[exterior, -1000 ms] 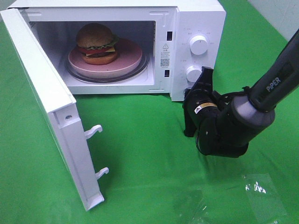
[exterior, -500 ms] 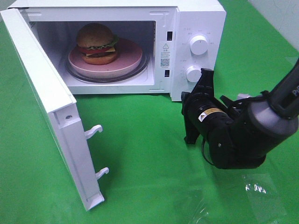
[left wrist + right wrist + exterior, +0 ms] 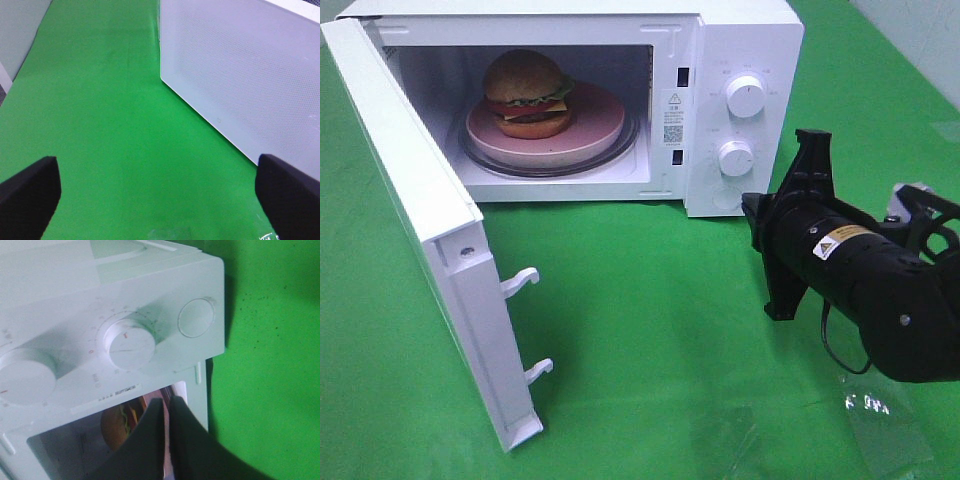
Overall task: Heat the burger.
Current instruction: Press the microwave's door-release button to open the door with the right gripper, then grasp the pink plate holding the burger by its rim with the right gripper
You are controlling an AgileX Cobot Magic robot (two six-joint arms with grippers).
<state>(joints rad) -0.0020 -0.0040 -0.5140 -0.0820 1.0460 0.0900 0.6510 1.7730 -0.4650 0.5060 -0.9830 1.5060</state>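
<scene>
The burger (image 3: 528, 95) sits on a round pink plate (image 3: 595, 125) on the glass turntable inside the white microwave (image 3: 740, 40), whose door (image 3: 420, 230) stands wide open to the left. My right gripper (image 3: 752, 208) hovers just right of the control panel, below the lower knob (image 3: 734, 157), touching nothing. In the right wrist view its fingers (image 3: 167, 412) are shut together and empty, with the burger (image 3: 122, 422) showing behind them. My left gripper (image 3: 160, 200) is open over bare green cloth beside the microwave door (image 3: 240, 75); the exterior high view does not show it.
Two round knobs (image 3: 131, 344) and a round button (image 3: 196, 317) sit on the microwave's panel. Green cloth (image 3: 640, 330) covers the table. Two white latch hooks (image 3: 525, 280) stick out of the door's edge. Clear plastic scraps (image 3: 885, 425) lie at the front right.
My right gripper has drawn back to the right, away from the lower part of the microwave's panel, and the arm has risen a little. The burger, plate and door have not moved.
</scene>
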